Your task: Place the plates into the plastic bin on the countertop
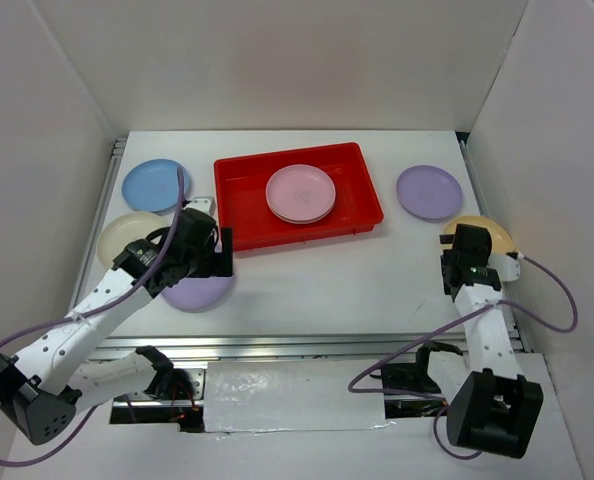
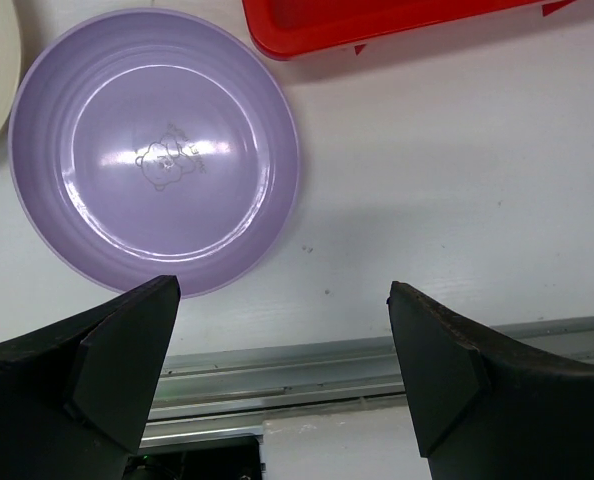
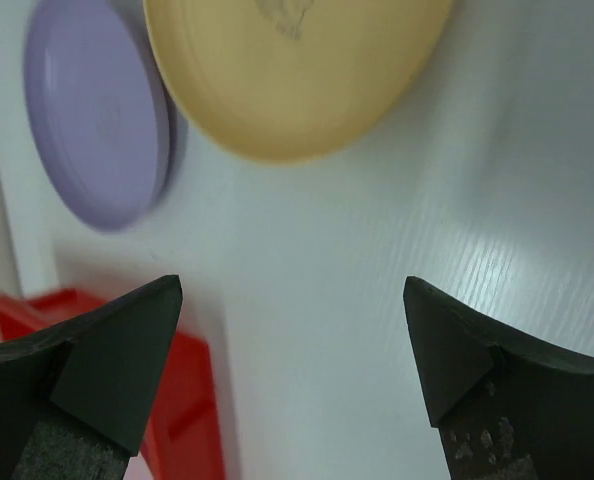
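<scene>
Two pink plates (image 1: 300, 193), maybe, since the stack is hard to read, sit in the red bin (image 1: 242, 205) at the back of the countertop (image 1: 327, 280). Outside it lie a blue plate (image 1: 155, 185), a cream plate (image 1: 122, 235), a far purple plate (image 1: 429, 192) and a yellow plate (image 3: 297, 70). Over the near purple plate (image 2: 155, 150) the left gripper (image 2: 282, 340) hangs with fingers wide apart. By the yellow plate, the right gripper (image 3: 292, 340) is spread open too.

Shallow rectangular red bin (image 1: 239, 205) sits slightly skewed at the mid-back of the white counter (image 1: 327, 285), with pink plates (image 1: 300, 192) stacked inside, right way up. Loose on the counter: blue plate (image 1: 153, 185) left of the bin, cream plate (image 1: 117, 236) just in front of it, near purple plate (image 1: 202, 295) off the bin's front-left corner. On the right, far purple plate (image 1: 429, 192) with yellow plate (image 1: 492, 228) close beside it.
</scene>
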{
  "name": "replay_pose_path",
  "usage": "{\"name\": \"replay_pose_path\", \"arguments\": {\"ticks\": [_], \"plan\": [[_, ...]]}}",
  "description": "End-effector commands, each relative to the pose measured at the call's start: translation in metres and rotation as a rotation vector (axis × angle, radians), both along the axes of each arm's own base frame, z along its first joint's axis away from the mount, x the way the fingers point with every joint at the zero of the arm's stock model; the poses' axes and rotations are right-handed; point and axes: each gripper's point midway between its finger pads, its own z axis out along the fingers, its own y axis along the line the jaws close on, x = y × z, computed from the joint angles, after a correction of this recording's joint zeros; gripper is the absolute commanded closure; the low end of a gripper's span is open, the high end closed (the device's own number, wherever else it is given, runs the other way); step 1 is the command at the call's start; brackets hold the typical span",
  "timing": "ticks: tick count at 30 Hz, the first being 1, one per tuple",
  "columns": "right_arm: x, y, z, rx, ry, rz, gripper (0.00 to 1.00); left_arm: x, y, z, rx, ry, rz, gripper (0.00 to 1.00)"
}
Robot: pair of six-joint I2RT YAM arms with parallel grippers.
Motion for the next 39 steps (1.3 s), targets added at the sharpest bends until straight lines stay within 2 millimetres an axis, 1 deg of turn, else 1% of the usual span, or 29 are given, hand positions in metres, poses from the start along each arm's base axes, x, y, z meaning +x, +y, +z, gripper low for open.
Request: {"name": "replay_pose_path", "arguments": {"ticks": [1, 3, 6, 7, 8, 9, 11, 12, 14, 16, 18, 19, 20, 21, 22, 23, 24, 26, 30, 32, 33, 35, 36, 37, 39], "plan": [[-0.016, -0.038, 0.001, -0.02, -0.091, -0.283, 0.0, -0.002, -0.009, 0.014, -0.047, -0.063, -0.048, 0.01], [-0.014, -0.048, 0.001, -0.017, -0.139, -0.341, 0.0, -0.002, -0.011, 0.014, -0.047, -0.062, -0.058, 0.01], [-0.016, -0.061, -0.014, 0.019, -0.095, -0.411, 0.0, -0.002, -0.013, 0.013, -0.048, -0.058, -0.07, 0.01], [-0.011, -0.064, -0.011, 0.027, -0.092, -0.414, 0.0, -0.002, -0.014, 0.013, -0.05, -0.057, -0.074, 0.01], [-0.008, -0.066, -0.02, 0.035, -0.045, -0.409, 0.0, -0.003, -0.015, 0.013, -0.053, -0.053, -0.08, 0.01], [-0.003, -0.071, -0.016, 0.034, -0.042, -0.413, 0.0, -0.003, -0.016, 0.011, -0.051, -0.051, -0.087, 0.01], [0.002, -0.078, -0.022, 0.03, -0.013, -0.409, 0.0, -0.004, -0.019, 0.011, -0.061, -0.048, -0.107, 0.01], [0.004, -0.081, -0.02, 0.025, -0.017, -0.409, 0.0, -0.006, -0.023, 0.01, -0.065, -0.045, -0.125, 0.01], [0.01, -0.086, -0.018, 0.013, -0.038, -0.405, 0.0, -0.007, -0.026, 0.007, -0.058, -0.036, -0.138, 0.01], [0.011, -0.088, -0.021, 0.009, -0.047, -0.406, 0.0, -0.009, -0.03, 0.004, -0.048, -0.022, -0.151, 0.01], [0.018, -0.089, -0.02, 0.014, -0.069, -0.391, 0.01, -0.01, -0.032, 0.002, -0.042, -0.017, -0.157, 0.01], [0.016, -0.089, -0.028, 0.024, -0.033, -0.395, 0.01, -0.01, -0.031, 0.002, -0.037, -0.015, -0.151, 0.01], [0.017, -0.09, -0.03, 0.027, -0.019, -0.401, 0.01, -0.01, -0.031, 0.002, -0.037, -0.015, -0.149, 0.01], [0.022, -0.093, -0.025, 0.029, -0.018, -0.397, 0.01, -0.01, -0.031, 0.001, -0.036, -0.015, -0.146, 0.01], [0.021, -0.093, -0.035, 0.04, 0.025, -0.4, 0.02, -0.01, -0.031, 0.002, -0.038, -0.018, -0.146, 0.01], [0.018, -0.093, -0.038, 0.05, 0.049, -0.403, 0.02, -0.01, -0.031, 0.002, -0.037, -0.017, -0.144, 0.01], [0.022, -0.094, -0.037, 0.057, 0.054, -0.397, 0.02, -0.009, -0.031, 0.002, -0.036, -0.018, -0.141, 0.01], [0.018, -0.094, -0.048, 0.068, 0.099, -0.406, 0.02, -0.009, -0.03, 0.001, -0.029, -0.014, -0.138, 0.01], [0.012, -0.103, -0.057, 0.064, 0.125, -0.438, 0.03, -0.008, -0.03, -0.005, -0.016, 0.007, -0.137, 0.01], [0.012, -0.106, -0.061, 0.064, 0.138, -0.431, 0.05, -0.008, -0.031, -0.004, -0.018, 0.002, -0.139, 0.01], [0.011, -0.109, -0.063, 0.068, 0.145, -0.435, 0.08, -0.008, -0.031, -0.005, -0.016, 0.005, -0.139, 0.01], [0.011, -0.108, -0.069, 0.086, 0.161, -0.422, 0.14, -0.008, -0.032, -0.004, -0.016, 0.005, -0.139, 0.01], [0.011, -0.108, -0.07, 0.09, 0.162, -0.418, 0.22, -0.008, -0.031, -0.006, -0.011, 0.01, -0.14, 0.01], [0.012, -0.108, -0.071, 0.09, 0.161, -0.416, 0.26, -0.008, -0.031, -0.006, -0.009, 0.012, -0.139, 0.01], [0.011, -0.109, -0.072, 0.088, 0.161, -0.415, 0.31, -0.008, -0.031, -0.006, -0.008, 0.012, -0.137, 0.01]]}}
